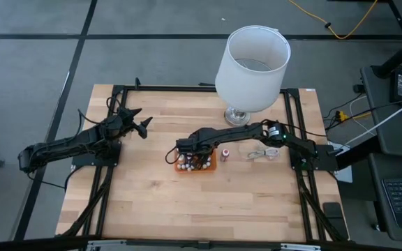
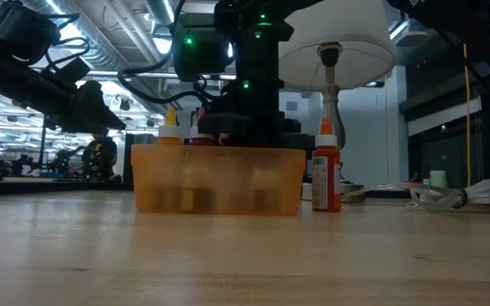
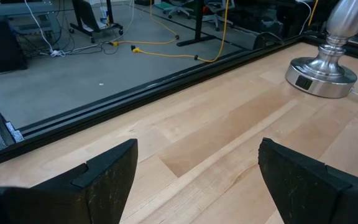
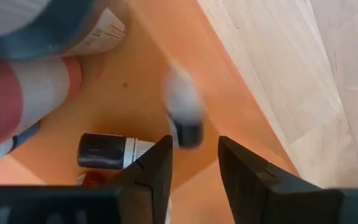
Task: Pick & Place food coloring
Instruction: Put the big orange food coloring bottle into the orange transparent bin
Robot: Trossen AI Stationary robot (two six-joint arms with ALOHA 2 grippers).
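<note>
Right claw (image 4: 194,163) is hovering inside the orange tray (image 1: 211,164), fingers slightly parted, a small bottle (image 4: 182,115) blurring just off its tips, other food coloring bottles (image 1: 190,163) beside. Left claw (image 3: 194,180) is sitting wide open over the desk (image 1: 187,209).

A pale wooden plank table (image 1: 187,202) stands on grey floor (image 1: 26,63); a white-shaded, chrome-based lamp (image 1: 251,59) sits on it.

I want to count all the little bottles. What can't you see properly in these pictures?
- Bottles inside the orange tray, high view: the right gripper covers most.
- Low view: the tray's cloudy wall hides their bodies.
- Whitish bottle beyond the right gripper's fingers, right wrist view: motion-blurred.
- Big bottles, right wrist view: cut off by the edge.
</note>
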